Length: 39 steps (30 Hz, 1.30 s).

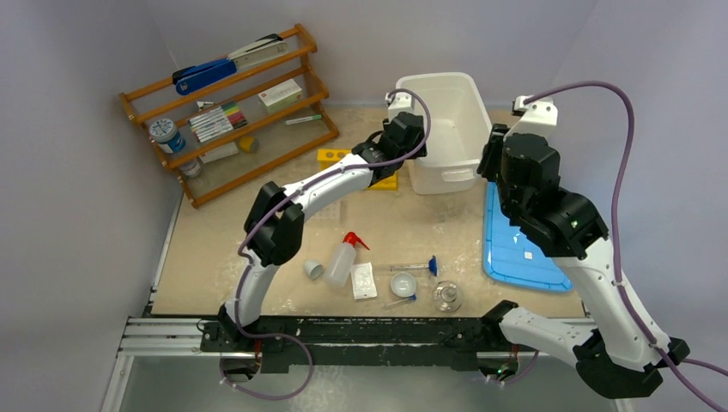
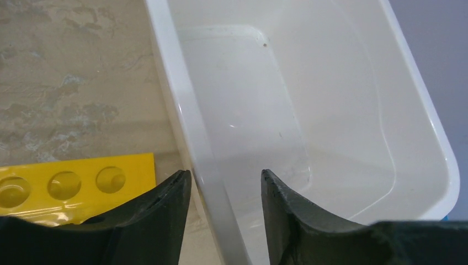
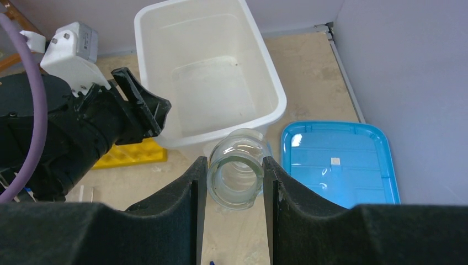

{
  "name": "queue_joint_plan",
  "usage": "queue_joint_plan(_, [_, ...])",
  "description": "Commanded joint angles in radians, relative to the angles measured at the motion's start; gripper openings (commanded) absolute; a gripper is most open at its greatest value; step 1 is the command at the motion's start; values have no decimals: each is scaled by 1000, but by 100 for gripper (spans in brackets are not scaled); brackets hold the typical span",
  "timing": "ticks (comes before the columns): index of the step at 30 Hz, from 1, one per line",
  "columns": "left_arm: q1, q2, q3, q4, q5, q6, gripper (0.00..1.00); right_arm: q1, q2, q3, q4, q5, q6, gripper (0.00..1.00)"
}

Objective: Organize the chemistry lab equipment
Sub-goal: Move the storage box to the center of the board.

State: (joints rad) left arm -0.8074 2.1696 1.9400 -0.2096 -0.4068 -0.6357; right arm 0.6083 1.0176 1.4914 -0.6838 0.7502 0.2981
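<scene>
Status at white bin.
Left gripper spread, straddling the bin's wall; right gripper pinching clear glass jar just beside the bin.

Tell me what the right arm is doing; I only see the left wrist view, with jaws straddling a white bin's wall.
Observer: The right arm's jaws grip a clear glass vessel, held outside the white bin, near its corner.
Operator: What's on the bin's far side from the yellow rack?
Observer: A blue lid lies flat on the table there.
Operator: What's left to sort?
Observer: Near the arm bases lie a white squeeze bottle on its side, a blue-capped tube, a glass dish and a round flask.
</scene>
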Motion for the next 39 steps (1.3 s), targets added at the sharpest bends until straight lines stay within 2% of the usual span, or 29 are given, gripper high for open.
queue_joint_plan(1, [1,4,38,25,64,-28,44,-3,-17,-18,19,30,-13,4])
queue_joint_plan(8, [1,-47,-42,48,137,-44,20,-4,-10,-45,36,27,-13,4])
queue_joint_plan(14, [-1,-132,-162,68,192,-49,16,-4,-4,-43,51,21,-18,3])
queue_joint_plan(24, [-9,-233,-295,92,227,-106,15,-7,24,-52,82,-11,-23,2])
queue_joint_plan(30, [-41,-298,-402,141,189,-177,15,-11,54,-65,115,-40,-30,2])
queue_joint_plan(35, [-73,-313,-463,192,168,-216,23,-48,95,-105,189,-116,-51,2])
queue_joint_plan(39, [-85,-313,-484,207,168,-221,41,-115,136,-158,270,-234,-62,1])
